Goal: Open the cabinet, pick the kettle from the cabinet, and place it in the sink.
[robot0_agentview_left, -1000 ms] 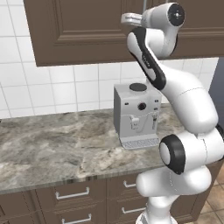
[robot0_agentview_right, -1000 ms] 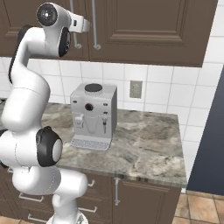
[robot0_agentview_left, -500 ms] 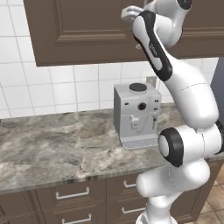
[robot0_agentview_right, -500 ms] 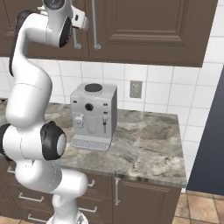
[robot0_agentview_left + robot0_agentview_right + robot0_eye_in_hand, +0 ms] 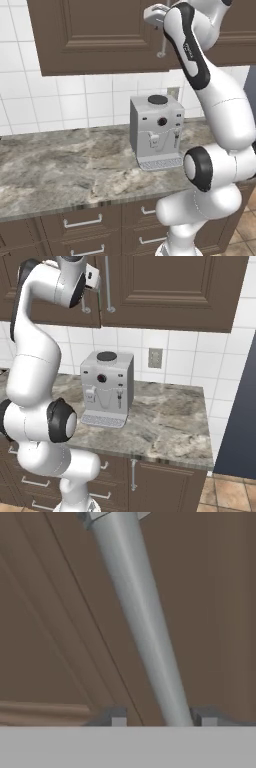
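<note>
Up at cabinet point(image 5: 100, 35) in left base view, I see arm raised, gripper point(image 5: 156, 16) at top of silver bar handle point(image 5: 161, 47); doors closed; grey coffee machine point(image 5: 157, 132) on marbled counter point(image 5: 65, 170) below. Right base view: gripper point(image 5: 95, 277) against handle point(image 5: 107, 291) between two doors; machine point(image 5: 106, 388) beneath; wall outlet point(image 5: 155, 358) beside it. Hand view: handle point(image 5: 145, 632) runs diagonally between fingertips point(image 5: 118, 717), nearer right one; jaws part-open, I cannot tell if touching bar; kettle and sink unseen.
</note>
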